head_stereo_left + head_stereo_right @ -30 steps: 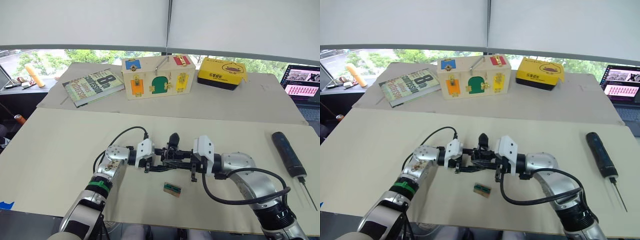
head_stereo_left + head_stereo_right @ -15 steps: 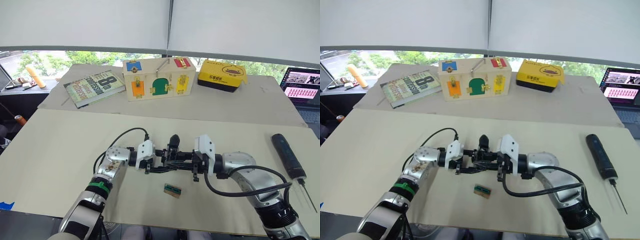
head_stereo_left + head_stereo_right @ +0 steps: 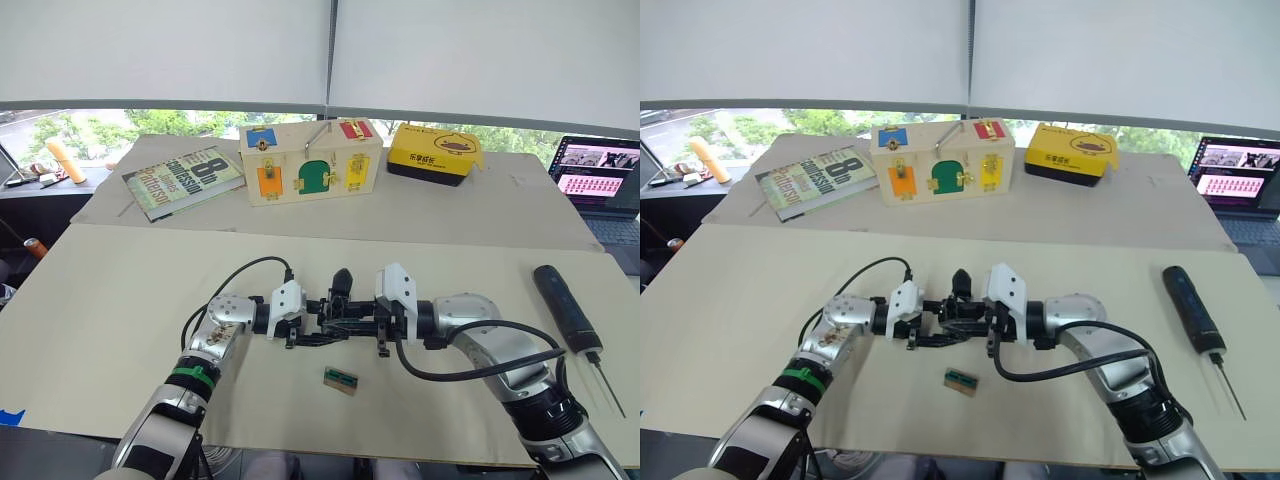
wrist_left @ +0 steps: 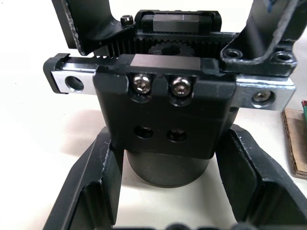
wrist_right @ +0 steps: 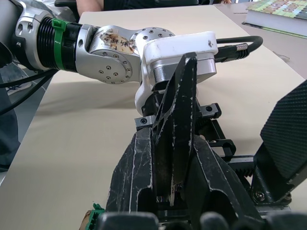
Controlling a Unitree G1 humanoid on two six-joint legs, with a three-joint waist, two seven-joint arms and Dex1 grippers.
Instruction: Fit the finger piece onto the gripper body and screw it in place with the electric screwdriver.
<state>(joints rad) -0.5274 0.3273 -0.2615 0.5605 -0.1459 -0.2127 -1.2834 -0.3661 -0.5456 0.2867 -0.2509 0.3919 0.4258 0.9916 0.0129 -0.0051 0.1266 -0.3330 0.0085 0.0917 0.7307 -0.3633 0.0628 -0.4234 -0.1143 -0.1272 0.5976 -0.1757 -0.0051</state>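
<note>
The gripper body (image 4: 163, 110), a black block with two silver screws and a round motor, sits mid-table with one pointed finger sticking up (image 3: 342, 278). My left gripper (image 3: 316, 328) reaches in from the left, shut on the body's round lower part. My right gripper (image 5: 175, 143) comes from the right, shut on the finger piece (image 5: 178, 105), a thin black pointed piece held edge-on right against the body. The electric screwdriver (image 3: 565, 308) lies on the table at the far right with its thin bit (image 3: 608, 385) pointing toward me, well away from both grippers.
A small green-and-tan rectangle (image 3: 340, 380) lies just in front of the grippers. At the back stand a wooden latch box (image 3: 310, 160), a book (image 3: 185, 180) and a yellow box (image 3: 433, 152). A laptop (image 3: 600, 180) sits at the far right.
The camera view has shifted a little. My right gripper has stayed about where it was with the finger piece. The screwdriver has stayed put.
</note>
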